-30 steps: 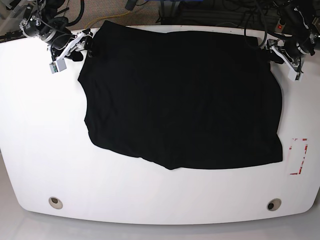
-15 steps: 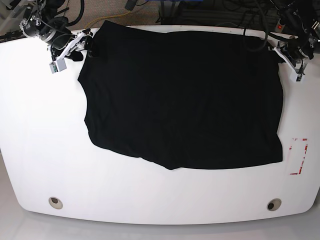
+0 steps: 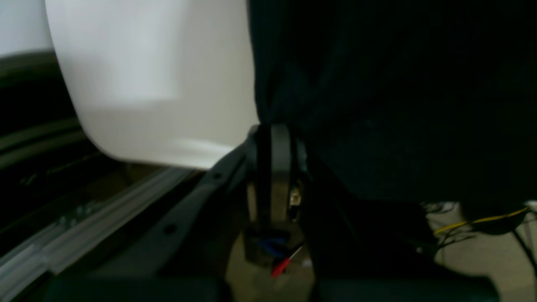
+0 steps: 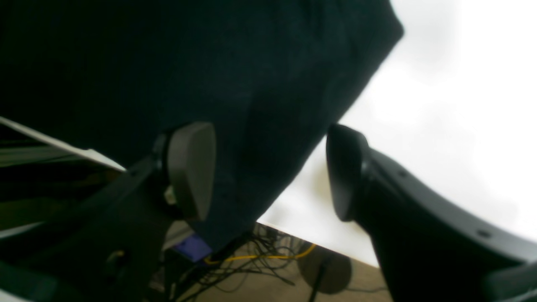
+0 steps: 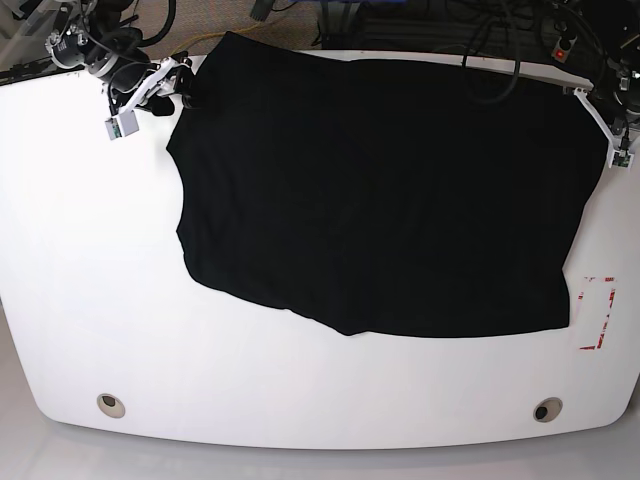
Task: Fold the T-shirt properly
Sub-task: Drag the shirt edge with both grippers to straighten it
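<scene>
Left gripper (image 3: 272,138) is clamped on the black T-shirt (image 5: 380,190) at the table's (image 5: 90,250) far corner; right gripper (image 4: 268,172) gapes wide around its edge.

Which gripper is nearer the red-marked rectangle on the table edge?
Left. The left gripper sits at the T-shirt far corner, on the same side of the table as the red-marked rectangle. The right gripper is at the opposite far corner.
</scene>
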Motion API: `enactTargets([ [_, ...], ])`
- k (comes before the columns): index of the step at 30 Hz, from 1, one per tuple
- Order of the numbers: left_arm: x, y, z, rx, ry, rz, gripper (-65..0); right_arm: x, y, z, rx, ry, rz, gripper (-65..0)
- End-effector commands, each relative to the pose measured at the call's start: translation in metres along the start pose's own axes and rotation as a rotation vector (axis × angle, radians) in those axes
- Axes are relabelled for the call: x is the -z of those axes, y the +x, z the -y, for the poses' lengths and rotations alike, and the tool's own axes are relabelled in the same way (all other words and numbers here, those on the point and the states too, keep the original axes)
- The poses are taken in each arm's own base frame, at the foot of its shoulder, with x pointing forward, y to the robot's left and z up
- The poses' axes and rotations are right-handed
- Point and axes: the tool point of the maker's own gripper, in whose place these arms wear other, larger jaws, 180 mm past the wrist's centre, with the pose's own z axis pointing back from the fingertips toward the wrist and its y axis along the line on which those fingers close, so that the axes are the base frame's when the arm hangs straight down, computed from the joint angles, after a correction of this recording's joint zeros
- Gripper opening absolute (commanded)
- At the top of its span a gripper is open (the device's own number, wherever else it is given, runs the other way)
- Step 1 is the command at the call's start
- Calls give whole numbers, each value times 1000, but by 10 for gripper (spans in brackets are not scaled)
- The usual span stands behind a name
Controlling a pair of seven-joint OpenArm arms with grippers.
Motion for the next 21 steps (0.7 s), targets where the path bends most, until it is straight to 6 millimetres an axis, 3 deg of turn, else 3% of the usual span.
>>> enactTargets([
  [1, -5, 1, -13, 13, 48, -3, -646, -4, 6, -1, -16, 5, 26, -249],
  [17, -4, -8, -10, 26, 39, -27, -646, -1, -9, -8, 27, 20, 9, -239],
  [21, -4, -8, -10, 26, 39, -27, -646, 4, -24, -2, 80, 25, -21, -239],
])
